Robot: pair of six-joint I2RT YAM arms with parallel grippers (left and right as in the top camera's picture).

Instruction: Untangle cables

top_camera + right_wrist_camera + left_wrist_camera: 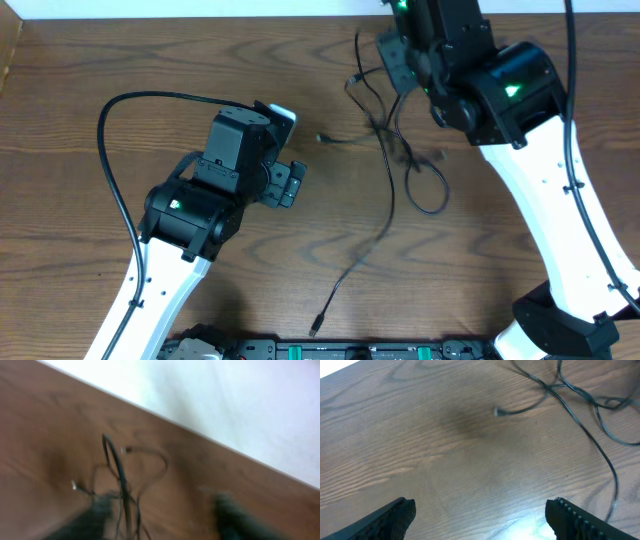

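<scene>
Overhead, I see the cables (pixel 385 150) knotted just under my right hand (pixel 395 62), their long strand trailing toward me. Left wrist: left hand (pixel 480 512) wide open, empty, cables up-right. Right wrist: too blurred to read its grip.

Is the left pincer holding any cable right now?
No. In the left wrist view, the left pincer is open over bare wood, the cables lying beyond it.
</scene>
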